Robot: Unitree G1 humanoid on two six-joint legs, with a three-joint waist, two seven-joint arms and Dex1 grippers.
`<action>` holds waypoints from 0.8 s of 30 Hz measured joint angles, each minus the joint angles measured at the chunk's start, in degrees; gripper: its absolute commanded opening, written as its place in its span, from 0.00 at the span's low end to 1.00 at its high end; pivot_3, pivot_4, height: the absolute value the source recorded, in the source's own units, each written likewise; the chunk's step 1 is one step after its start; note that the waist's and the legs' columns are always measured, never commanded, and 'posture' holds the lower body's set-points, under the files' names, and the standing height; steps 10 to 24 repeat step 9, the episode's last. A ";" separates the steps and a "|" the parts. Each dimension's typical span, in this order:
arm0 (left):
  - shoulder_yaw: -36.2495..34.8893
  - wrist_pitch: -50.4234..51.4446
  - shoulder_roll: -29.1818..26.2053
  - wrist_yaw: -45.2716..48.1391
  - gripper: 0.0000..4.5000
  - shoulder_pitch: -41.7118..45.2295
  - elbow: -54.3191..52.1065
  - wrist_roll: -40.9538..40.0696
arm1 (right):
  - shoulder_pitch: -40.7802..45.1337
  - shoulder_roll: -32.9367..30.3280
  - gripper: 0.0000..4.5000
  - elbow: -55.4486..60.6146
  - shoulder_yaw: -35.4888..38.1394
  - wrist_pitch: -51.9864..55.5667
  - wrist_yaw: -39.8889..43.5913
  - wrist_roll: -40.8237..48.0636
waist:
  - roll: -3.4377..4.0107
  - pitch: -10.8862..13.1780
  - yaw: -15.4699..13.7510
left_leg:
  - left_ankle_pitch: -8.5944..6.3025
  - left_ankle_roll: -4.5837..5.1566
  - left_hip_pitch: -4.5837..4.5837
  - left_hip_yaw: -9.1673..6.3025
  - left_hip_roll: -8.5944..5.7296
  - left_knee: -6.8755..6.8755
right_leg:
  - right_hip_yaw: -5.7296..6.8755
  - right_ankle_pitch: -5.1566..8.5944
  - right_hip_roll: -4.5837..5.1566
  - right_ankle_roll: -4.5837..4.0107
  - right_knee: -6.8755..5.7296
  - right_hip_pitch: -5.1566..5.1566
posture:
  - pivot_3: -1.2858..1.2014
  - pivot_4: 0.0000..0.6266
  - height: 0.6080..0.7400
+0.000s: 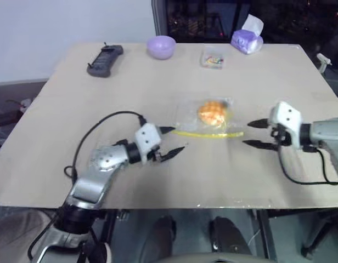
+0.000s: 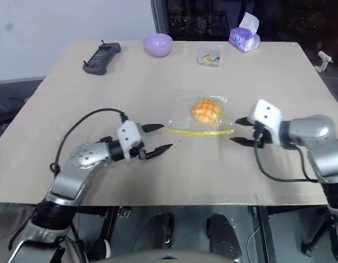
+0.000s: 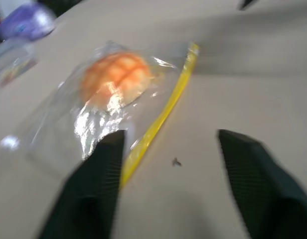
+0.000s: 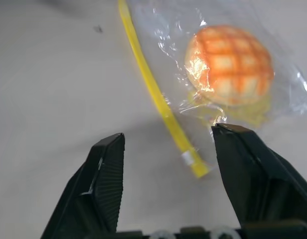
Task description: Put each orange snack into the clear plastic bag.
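we see both arms clad in silver-grey metal segments with black joints, each ending in a blocky white wrist housing. the left gripper [image 1: 173, 140] and the right gripper [image 1: 255, 134] each carry two slim black fingers [image 4: 106, 174] with finely ribbed inner pads. a black cable loops from each wrist back along its forearm.

The orange snack [image 1: 211, 112] lies inside the clear plastic bag [image 1: 185, 121], flat on the table.

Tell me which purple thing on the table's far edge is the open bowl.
The lavender bowl, round and open-topped, near the black controller. The other purple thing is a tissue pack with white tissue sticking out.
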State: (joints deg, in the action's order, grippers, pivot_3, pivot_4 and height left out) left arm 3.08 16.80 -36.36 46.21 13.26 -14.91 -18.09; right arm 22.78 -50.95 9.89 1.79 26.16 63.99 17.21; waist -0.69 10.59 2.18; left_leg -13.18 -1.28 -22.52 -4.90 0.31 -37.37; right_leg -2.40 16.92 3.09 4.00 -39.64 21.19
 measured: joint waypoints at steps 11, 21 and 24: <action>-15.60 13.96 -4.84 1.02 0.99 -10.11 -5.01 -13.78 | -14.30 0.24 0.62 -7.81 15.10 1.95 2.16 10.28 | -0.01 -0.03 -0.12 | 0.00 0.00 -0.40 0.14 0.02 0.06 | -0.14 -0.06 0.04 -0.08 0.09 0.33 | 0.52 0.24 0.97; -15.60 13.96 -4.84 1.02 0.99 -10.11 -5.01 -13.78 | -14.30 0.24 0.62 -7.81 15.10 1.95 2.16 10.28 | -0.01 -0.03 -0.12 | 0.00 0.00 -0.40 0.14 0.02 0.06 | -0.14 -0.06 0.04 -0.08 0.09 0.33 | 0.52 0.24 0.97; -15.60 13.96 -4.84 1.02 0.99 -10.11 -5.01 -13.78 | -14.30 0.24 0.62 -7.81 15.10 1.95 2.16 10.28 | -0.01 -0.03 -0.12 | 0.00 0.00 -0.40 0.14 0.02 0.06 | -0.14 -0.06 0.04 -0.08 0.09 0.33 | 0.52 0.24 0.97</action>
